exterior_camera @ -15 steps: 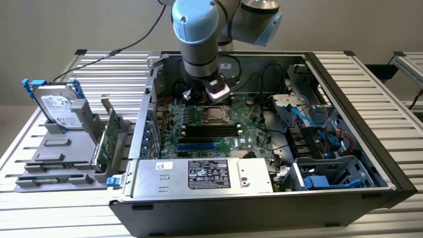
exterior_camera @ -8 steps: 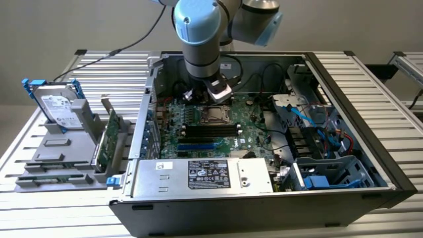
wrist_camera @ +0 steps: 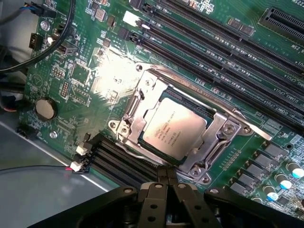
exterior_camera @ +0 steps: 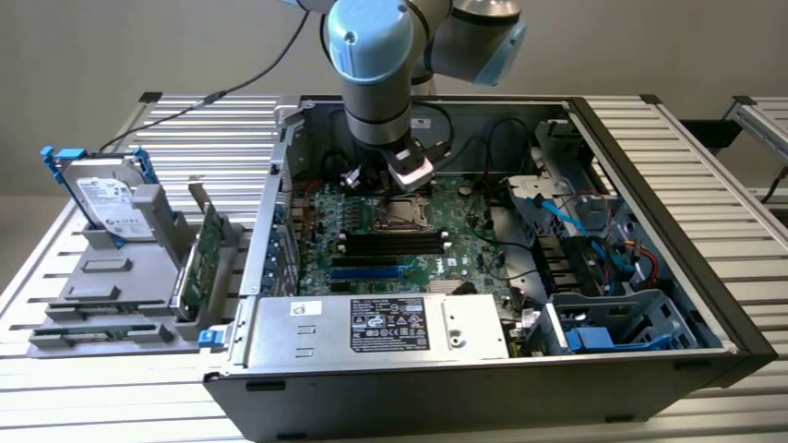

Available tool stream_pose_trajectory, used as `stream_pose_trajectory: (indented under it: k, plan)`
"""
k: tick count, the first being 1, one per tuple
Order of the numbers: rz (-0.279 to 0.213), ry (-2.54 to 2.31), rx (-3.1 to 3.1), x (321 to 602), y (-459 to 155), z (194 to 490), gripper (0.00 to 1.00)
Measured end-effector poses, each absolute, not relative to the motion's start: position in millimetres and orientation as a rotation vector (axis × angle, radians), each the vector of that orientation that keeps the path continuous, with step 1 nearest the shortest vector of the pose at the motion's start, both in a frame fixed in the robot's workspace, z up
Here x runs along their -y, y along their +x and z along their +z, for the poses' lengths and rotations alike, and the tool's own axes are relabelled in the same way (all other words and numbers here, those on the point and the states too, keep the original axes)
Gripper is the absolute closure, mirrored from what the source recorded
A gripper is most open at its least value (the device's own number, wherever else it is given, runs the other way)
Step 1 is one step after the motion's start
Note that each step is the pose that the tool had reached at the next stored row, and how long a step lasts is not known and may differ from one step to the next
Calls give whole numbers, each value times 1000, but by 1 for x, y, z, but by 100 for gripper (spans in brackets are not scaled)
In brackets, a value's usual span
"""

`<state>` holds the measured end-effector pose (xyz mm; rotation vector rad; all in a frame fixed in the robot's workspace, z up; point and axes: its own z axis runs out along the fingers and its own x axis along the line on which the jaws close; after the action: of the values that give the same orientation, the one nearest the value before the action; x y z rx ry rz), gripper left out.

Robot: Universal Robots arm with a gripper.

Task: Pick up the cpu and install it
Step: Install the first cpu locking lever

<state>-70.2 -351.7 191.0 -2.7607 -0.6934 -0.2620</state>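
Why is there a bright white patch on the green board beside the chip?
Wrist view: light glares off the motherboard beside the cpu, washing out the parts there; exterior view: even, soft lighting, no such glare.

place: robotics lab, probably | cues: slatted aluminium bench (exterior_camera: pixel 696 171), opened PC tower (exterior_camera: pixel 493 401) (parts rack (exterior_camera: pixel 111 277) beside)

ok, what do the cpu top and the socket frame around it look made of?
cpu: looks like metal, a dull silver matte lid with faint printed markings and only a soft sheen. socket frame: bare metal, possibly steel, shinier, with bright glints along its edges.
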Motion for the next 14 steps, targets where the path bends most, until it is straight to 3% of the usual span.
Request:
stream_pose_trajectory:
  k: [14]
  plan:
    - [-256, -2773, 697, 345, -70, 191, 89]
